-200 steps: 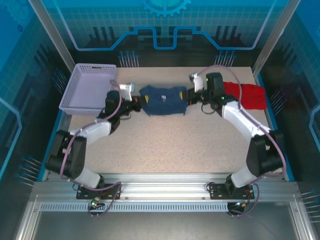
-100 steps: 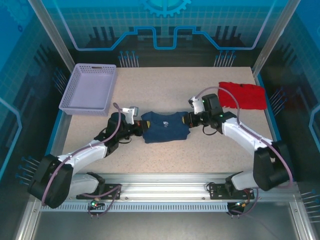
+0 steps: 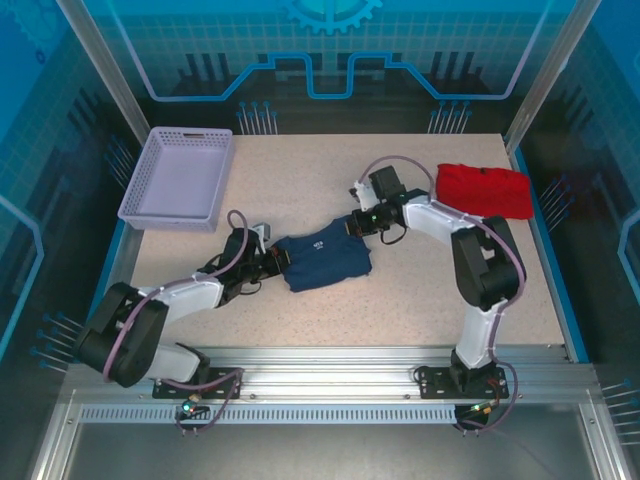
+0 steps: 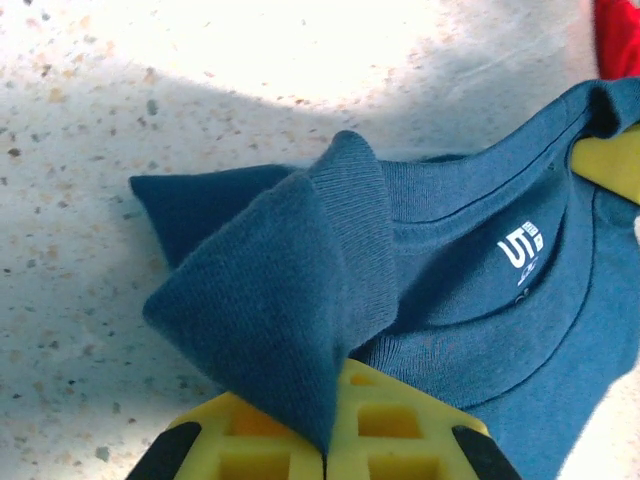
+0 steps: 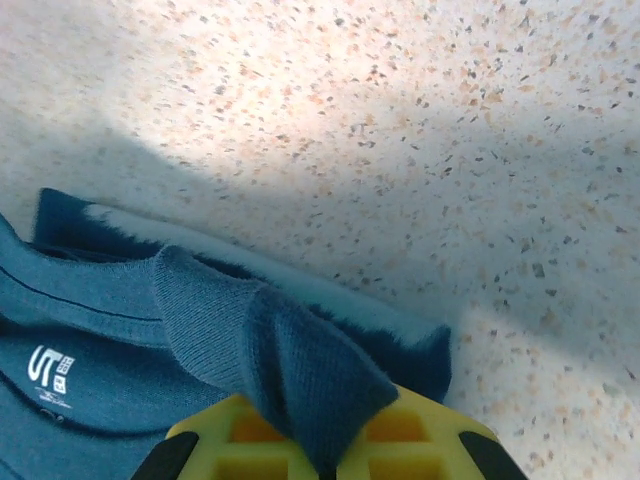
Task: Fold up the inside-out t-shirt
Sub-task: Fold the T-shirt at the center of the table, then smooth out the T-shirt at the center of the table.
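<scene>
We hold the dark navy soft cloth t-shirt (image 3: 325, 262), lying mid-way on the speckled tabletop (image 3: 400, 300), with left claw (image 3: 277, 263) and right claw (image 3: 353, 224) each clamped on a pinch by its collar (image 4: 450, 350); we judge a fold is under way, and next we must lay it flat, edges aligned.

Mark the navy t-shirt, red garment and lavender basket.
navy t-shirt (image 3: 325, 264), top external view, middle of the bunched body.
red garment (image 3: 485, 190), top external view, centre of the fold.
lavender basket (image 3: 180, 175), top external view, bare floor.
</scene>
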You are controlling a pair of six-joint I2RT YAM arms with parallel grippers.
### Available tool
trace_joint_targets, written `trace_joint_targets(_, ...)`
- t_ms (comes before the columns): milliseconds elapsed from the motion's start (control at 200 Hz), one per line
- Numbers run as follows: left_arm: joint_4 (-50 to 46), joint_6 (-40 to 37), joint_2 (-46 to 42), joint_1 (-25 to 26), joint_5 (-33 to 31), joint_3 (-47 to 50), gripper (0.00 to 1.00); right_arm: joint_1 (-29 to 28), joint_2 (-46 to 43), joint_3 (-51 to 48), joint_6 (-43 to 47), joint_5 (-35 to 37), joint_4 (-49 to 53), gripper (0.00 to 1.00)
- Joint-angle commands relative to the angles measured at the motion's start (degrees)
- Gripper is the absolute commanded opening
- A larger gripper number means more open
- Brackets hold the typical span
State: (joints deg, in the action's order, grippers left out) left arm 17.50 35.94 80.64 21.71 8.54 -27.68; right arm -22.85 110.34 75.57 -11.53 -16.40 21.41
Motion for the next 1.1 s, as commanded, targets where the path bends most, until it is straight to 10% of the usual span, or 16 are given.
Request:
trace_joint_targets(0,2.7,-1.5,4.5,-1.0,-1.4,-0.7,0.05,-0.3,4.2,4.5,2.3,3.5,4.0,0.04)
trace_joint_targets(310,12.7,-0.8,15.5,-2.6,0.7,-3.6,0.22,-0.1,7.8,10.0,2.6,7.8,9.1,0.19)
trace_joint_targets(675,-4.5,-5.4,-3.0,-2.8,-6.4,-0.6,0.64,1.0,-10.3,-0.6,0.9,7.9,10.3,0.41)
trace_joint_targets(1095,0.7,-5.8,2.2,3.5,10.8,-3.5,0.59,-2.3,-5.1,-10.9,-9.5,-2.7,-0.4,0.25)
